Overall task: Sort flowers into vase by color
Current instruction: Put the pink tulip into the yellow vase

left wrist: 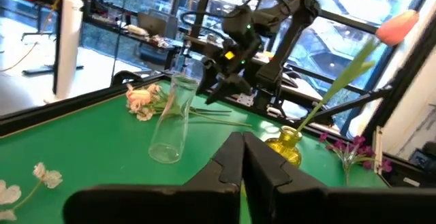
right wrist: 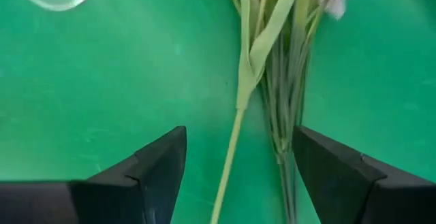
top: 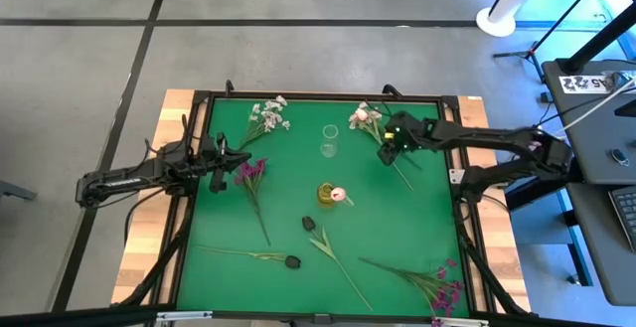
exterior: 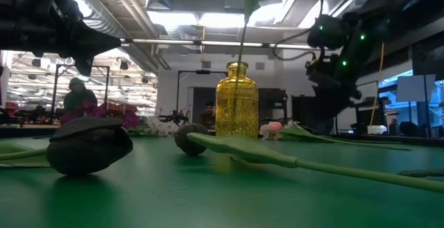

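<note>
Pale pink flowers (top: pixel 365 117) lie on the green table at the far right, their green stems (right wrist: pixel 240 108) running toward the near edge. My right gripper (top: pixel 386 154) hovers open over these stems, one finger on either side, touching nothing (right wrist: pixel 238 176). A yellow vase (top: pixel 326 196) stands at the middle, holding a pink tulip (left wrist: pixel 397 25). A clear glass vase (top: pixel 329 140) stands farther back. White sprigs (top: pixel 266 118), magenta sprigs (top: pixel 248 173) and dark buds (top: pixel 309 224) lie flat on the table. My left gripper (top: pixel 237 159) waits shut at the left, held level (left wrist: pixel 245 161).
A second magenta sprig (top: pixel 442 285) lies at the near right corner, and another dark bud (top: pixel 292 261) with its stem lies near the front left. A raised black frame (top: pixel 328 95) edges the table. A person (exterior: pixel 78 96) shows in the room beyond.
</note>
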Controlling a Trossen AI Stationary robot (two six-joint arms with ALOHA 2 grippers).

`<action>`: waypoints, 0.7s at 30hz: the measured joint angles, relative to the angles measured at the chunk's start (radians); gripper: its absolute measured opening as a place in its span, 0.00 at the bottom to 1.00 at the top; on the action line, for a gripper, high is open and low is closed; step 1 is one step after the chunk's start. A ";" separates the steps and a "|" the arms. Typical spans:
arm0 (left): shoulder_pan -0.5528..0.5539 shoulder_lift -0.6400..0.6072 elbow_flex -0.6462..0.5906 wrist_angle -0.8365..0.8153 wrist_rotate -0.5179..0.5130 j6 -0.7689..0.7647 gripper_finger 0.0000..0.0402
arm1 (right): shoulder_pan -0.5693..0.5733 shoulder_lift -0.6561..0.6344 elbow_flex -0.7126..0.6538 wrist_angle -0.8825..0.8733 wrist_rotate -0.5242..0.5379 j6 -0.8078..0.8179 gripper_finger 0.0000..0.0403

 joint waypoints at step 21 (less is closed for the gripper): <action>0.000 0.087 0.087 -0.003 -0.124 0.135 0.00 | -0.005 0.104 -0.002 0.130 0.042 0.012 0.66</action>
